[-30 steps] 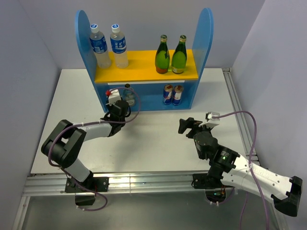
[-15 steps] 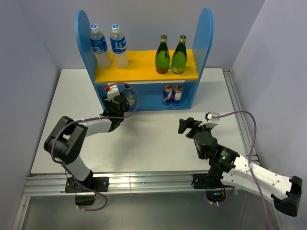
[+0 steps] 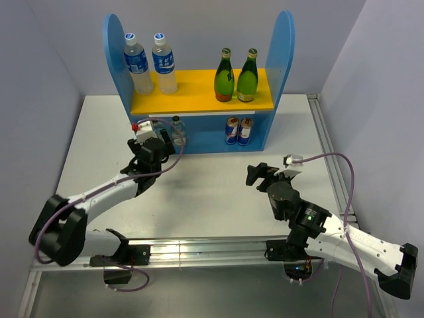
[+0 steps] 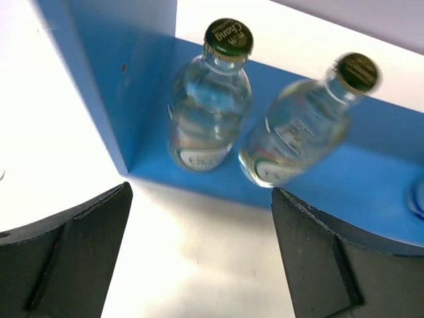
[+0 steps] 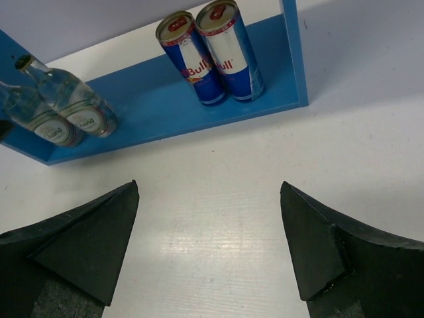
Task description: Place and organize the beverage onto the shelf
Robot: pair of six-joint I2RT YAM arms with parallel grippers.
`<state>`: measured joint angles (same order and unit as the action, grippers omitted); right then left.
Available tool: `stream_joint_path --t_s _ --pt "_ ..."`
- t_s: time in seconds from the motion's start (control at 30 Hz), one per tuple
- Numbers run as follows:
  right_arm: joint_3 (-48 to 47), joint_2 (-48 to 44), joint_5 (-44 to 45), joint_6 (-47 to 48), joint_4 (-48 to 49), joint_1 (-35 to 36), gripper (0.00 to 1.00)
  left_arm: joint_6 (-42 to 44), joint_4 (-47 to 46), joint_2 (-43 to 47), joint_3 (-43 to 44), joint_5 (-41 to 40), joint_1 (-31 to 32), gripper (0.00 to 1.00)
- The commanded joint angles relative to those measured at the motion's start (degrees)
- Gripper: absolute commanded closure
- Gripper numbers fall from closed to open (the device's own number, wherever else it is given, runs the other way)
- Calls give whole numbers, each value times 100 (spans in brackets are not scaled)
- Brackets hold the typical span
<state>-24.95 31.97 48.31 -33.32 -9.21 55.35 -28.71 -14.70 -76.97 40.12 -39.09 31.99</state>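
Observation:
The shelf (image 3: pixel 283 50) is blue with a yellow upper board (image 3: pixel 199 101). On the board stand two water bottles (image 3: pixel 137 64) and two green bottles (image 3: pixel 224 75). On the lower tier, two Red Bull cans (image 5: pixel 212 56) stand at the right and two clear glass bottles with green caps (image 4: pixel 211 99) at the left. The right-hand glass bottle (image 4: pixel 298 126) looks blurred and leans. My left gripper (image 4: pixel 200 191) is open and empty just in front of the glass bottles, also seen as the left gripper (image 3: pixel 159 147). My right gripper (image 5: pixel 209 183) is open and empty over the table, facing the cans.
The white table (image 3: pixel 212 192) ends in a metal rail (image 3: pixel 199 250) at the near edge and another along the right side. Pale walls close in the back and both sides. The shelf's tall side panels (image 3: pixel 114 46) flank both tiers.
My left gripper has opened, let go of a glass bottle on the lower tier and drawn back a little to the left. The right arm has not moved.

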Motion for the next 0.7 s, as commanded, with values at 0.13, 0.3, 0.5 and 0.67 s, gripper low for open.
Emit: stream_joint_path --t_s 0.13,0.3,0.5,0.67 --pt "-686 11 -749 263 -275 72 6 -153 1731 1717 -39 393 264 10" --pt "-2152 617 -1342 695 -1186 63 10 348 1567 2711 -145 -206 1291 7" --pt "-3085 259 -1325 958 -1987 151 9 120 2792 3074 996 1245 1556 15" --pt "-3692 -59 -894 1187 -2567 160 7 339 4070 2995 2280 825 1591 12"
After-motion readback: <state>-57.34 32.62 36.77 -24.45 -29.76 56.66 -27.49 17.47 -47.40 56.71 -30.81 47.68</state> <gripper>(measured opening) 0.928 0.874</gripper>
